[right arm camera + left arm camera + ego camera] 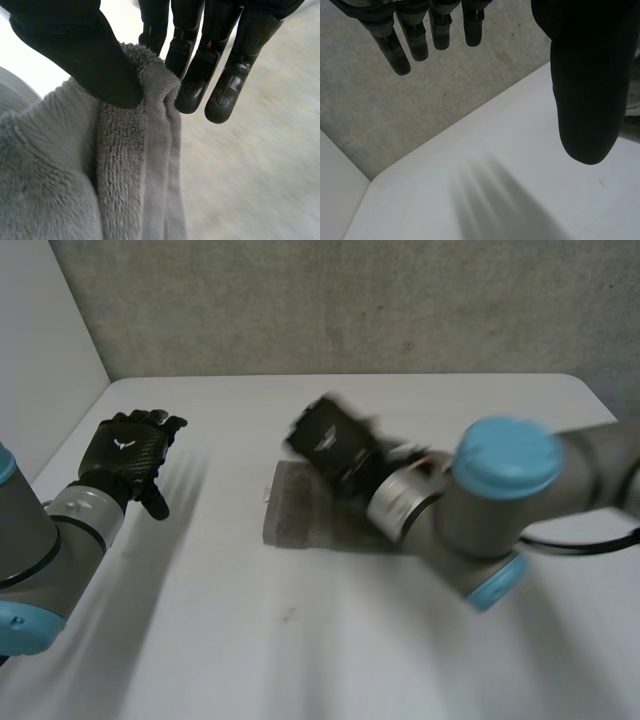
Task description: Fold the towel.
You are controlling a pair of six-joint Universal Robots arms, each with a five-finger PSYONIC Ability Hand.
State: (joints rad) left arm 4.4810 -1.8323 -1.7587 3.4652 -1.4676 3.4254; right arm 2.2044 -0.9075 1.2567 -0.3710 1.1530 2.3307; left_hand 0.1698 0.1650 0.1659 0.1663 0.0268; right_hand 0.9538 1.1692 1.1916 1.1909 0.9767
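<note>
Near the middle of the white table you have the grey towel lying as a folded slab, its left and near edges bare. Your right hand sits over its far right part, with the right arm reaching in from the right.

Along that hand's palm, the towel shows a thick, fluffy folded edge rising between the thumb and the fingers. The right hand has its thumb pressed onto the top of that fold and the nearly straight fingers close against the other side, so it holds the edge in a narrow pinch.

Your left hand is well apart from the towel, over the far left of the table at the end of the left arm. Seen from its own wrist, the left hand is wide, fingers straight and spread, thumb apart, with nothing in it and bare table beneath.

For markings, you get one small white emblem on the back of the left hand, too small to read. Round marks on the right fingertips cannot be made out either.
</note>
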